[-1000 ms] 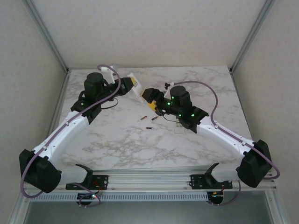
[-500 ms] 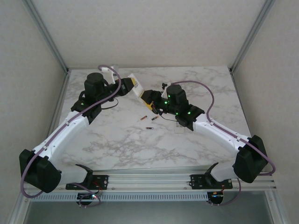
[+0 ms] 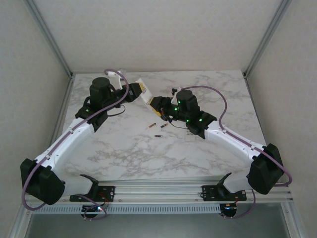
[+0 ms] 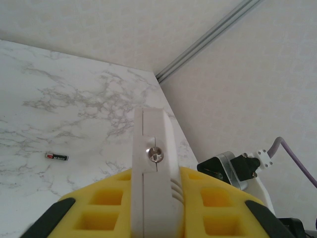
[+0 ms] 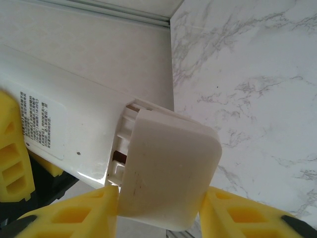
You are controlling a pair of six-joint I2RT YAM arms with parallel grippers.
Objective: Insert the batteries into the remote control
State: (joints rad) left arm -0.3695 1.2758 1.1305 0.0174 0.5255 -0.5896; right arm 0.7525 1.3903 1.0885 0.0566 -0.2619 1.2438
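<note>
Left fingers (image 4: 106,206) clamp the remote (image 4: 153,148) edge-on, held up over the far-left part of the desk (image 3: 124,153). Right fingers (image 5: 74,215) pinch the lid (image 5: 168,168) at the remote's end. The lid is tilted up with a compartment gap beneath, and I can't tell if anything's loaded. Remote's long axis runs from left fingers toward right fingers. Four batteries (image 3: 152,125) lie loose mid-desk, three of them on the near-edge side of both sets of fingers and closer to the right arm (image 3: 233,141) — likely the one to fetch once the lid is clear. Two lie slantwise, the other two roughly parallel to the near edge. Label (image 5: 42,121) on the remote's back has small print — unreadable. No brand legible on the batteries.
</note>
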